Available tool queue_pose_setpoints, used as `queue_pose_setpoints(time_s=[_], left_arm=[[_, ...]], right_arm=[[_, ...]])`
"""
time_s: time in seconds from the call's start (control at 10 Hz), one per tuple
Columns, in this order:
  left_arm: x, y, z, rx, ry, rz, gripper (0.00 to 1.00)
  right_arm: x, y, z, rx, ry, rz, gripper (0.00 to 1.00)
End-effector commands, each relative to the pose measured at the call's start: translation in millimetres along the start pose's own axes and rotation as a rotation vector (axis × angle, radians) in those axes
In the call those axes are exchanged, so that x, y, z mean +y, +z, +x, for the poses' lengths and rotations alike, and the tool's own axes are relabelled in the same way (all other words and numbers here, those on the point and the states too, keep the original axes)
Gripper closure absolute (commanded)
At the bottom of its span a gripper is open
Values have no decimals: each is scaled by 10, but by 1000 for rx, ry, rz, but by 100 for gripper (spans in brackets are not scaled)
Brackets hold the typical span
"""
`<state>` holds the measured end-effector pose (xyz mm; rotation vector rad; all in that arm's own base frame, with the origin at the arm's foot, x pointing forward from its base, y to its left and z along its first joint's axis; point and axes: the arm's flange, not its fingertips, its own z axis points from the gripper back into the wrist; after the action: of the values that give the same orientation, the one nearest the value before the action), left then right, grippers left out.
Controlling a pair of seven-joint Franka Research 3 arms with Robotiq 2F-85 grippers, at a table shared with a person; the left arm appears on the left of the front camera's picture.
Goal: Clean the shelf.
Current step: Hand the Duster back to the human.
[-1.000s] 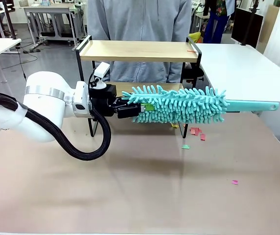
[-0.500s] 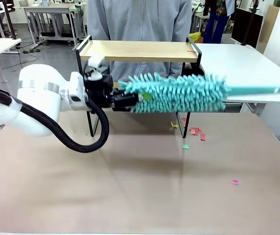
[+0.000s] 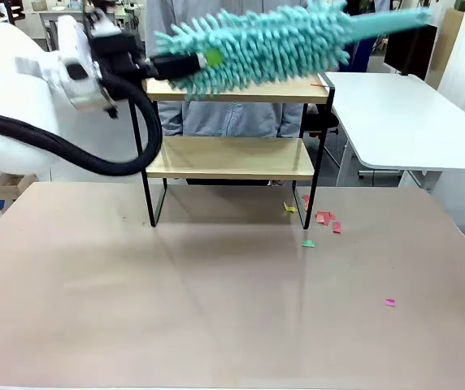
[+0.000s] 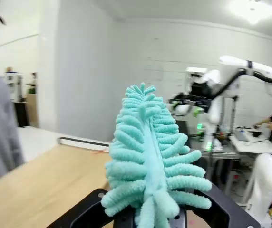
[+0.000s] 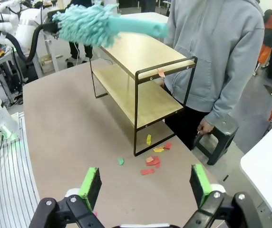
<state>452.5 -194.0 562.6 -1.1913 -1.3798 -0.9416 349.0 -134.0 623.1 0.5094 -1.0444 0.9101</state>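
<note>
The teal duster [image 3: 257, 45], clamped in the left gripper [image 3: 161, 67], had been raised from the lower board to above the top board of the shelf [image 3: 232, 158] on the tabletop [image 3: 216, 292]; top-board sweeping seemed next. The right gripper [image 5: 143, 187] was spread empty.

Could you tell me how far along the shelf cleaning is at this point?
Done: the lower board of the shelf looks clear, with paper scraps on the table. In hand: the left hand holds the duster above the top board. Left: a pink scrap on its end rail.
</note>
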Motion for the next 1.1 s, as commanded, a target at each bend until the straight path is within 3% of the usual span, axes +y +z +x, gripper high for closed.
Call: queue_pose_setpoints(time_s=[0.0, 0.3, 0.6, 0.8, 1.0], left_arm=[[-36, 244, 241, 23, -49, 194, 82], [-131, 1184, 609, -15, -103, 594, 82], [-476, 1863, 725, -70, -167, 912, 82], [-651, 2083, 656, -36, -196, 1048, 82], [-734, 2187, 546, 16, -202, 1107, 82]], right_arm=[[-9, -2, 18, -13, 11, 1, 0], [-9, -2, 18, -13, 11, 1, 0], [-9, -2, 18, -13, 11, 1, 0], [-9, -2, 18, -13, 11, 1, 0], [-9, -2, 18, -13, 11, 1, 0]])
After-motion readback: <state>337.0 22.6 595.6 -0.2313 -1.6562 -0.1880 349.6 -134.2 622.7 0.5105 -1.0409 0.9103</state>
